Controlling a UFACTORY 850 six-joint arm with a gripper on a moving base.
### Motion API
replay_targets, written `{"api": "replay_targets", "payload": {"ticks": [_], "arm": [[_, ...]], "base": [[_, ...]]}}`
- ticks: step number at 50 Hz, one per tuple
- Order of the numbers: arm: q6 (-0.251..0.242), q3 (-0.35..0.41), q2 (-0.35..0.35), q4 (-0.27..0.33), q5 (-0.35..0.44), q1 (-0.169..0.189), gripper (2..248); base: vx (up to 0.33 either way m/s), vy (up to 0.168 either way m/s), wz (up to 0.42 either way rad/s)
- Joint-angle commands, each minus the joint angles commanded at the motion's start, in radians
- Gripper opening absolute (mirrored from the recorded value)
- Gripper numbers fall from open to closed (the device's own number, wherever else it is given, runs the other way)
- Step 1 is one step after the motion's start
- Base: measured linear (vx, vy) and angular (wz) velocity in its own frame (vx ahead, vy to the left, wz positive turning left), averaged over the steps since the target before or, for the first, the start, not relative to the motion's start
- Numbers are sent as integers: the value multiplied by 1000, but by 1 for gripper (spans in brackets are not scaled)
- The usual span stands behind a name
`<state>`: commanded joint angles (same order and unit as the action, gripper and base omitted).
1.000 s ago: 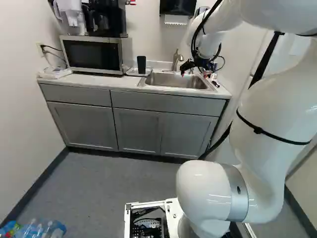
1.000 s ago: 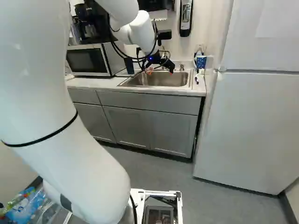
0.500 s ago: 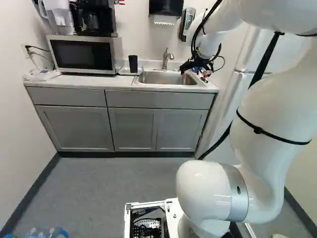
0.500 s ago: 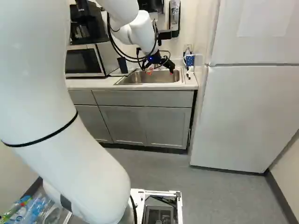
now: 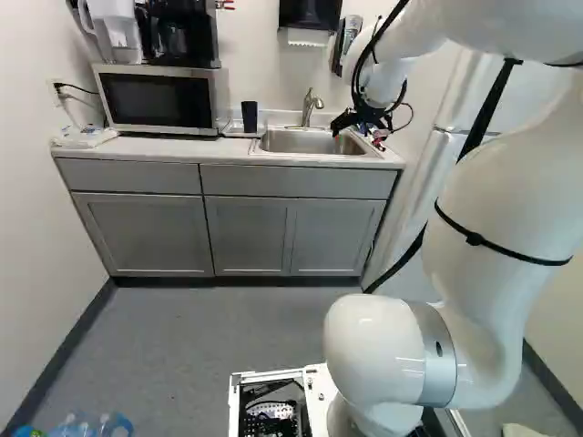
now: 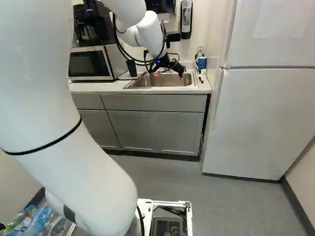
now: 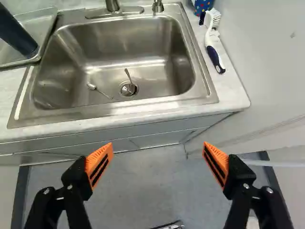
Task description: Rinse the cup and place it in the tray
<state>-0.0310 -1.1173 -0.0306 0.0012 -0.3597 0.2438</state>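
Note:
In the right base view my gripper [image 6: 166,76] hangs before the sink. The wrist view shows the gripper [image 7: 157,155] open, its orange pads wide apart with nothing between them. Ahead of it is the steel sink [image 7: 119,43], two spoons [image 7: 98,90] lying in it near the drain. A blue cup with coloured dots [image 7: 202,5] stands on the counter beyond the sink's corner, partly cut off, beside a white brush [image 7: 212,42]. On the sink's other side a dark cup [image 7: 14,33] is on the tray [image 7: 44,27]; the left base view shows this dark cup [image 5: 250,116] upright.
A faucet [image 5: 310,107] rises behind the sink. The microwave [image 5: 159,98] stands on the counter [image 5: 118,147] at the left, above grey cabinets [image 5: 146,232]. A white refrigerator [image 6: 261,123] is at the right of the right base view. Bottles [image 6: 37,221] lie low at its left.
The base has moved: the room first shifted left in both base views, then slightly back right. The arm keeps its pose over its lowest joint, and the cups have not moved on the counter.

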Motion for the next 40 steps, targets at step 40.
{"api": "replay_targets", "payload": {"ticks": [40], "arm": [[2, 63, 19, 0, 76, -15, 247]], "base": [[0, 0, 0]]}}
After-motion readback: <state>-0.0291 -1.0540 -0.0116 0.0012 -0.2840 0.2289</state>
